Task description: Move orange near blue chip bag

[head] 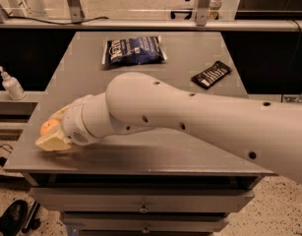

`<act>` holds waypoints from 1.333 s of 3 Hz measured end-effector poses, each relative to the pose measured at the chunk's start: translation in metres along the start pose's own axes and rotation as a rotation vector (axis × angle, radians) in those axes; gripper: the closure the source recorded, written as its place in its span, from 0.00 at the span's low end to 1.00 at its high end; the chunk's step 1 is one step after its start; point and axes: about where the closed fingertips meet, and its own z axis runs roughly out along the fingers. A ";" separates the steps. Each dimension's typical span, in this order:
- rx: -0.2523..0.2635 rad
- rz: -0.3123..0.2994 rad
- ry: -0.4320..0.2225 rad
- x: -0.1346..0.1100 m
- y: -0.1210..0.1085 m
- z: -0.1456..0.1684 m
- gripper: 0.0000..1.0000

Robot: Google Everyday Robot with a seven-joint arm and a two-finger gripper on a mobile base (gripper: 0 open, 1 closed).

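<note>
The orange [47,126] sits near the table's front left corner, mostly covered by my gripper [53,133], which is down at the table surface and sits around it. My white arm reaches across the front of the table from the right. The blue chip bag [135,49] lies flat at the far middle of the table, well away from the orange and the gripper.
A black snack bar packet [211,74] lies at the right of the grey table [199,146]. A white pump bottle [12,84] stands on a lower ledge to the left. The table's left and front edges are close to the gripper. A drawer unit is below.
</note>
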 end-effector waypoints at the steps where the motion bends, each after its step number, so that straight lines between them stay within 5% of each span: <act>1: 0.030 -0.002 0.013 0.002 -0.011 -0.014 1.00; 2: 0.096 -0.012 0.031 0.002 -0.035 -0.047 1.00; 4: 0.114 -0.018 0.045 0.001 -0.035 -0.051 1.00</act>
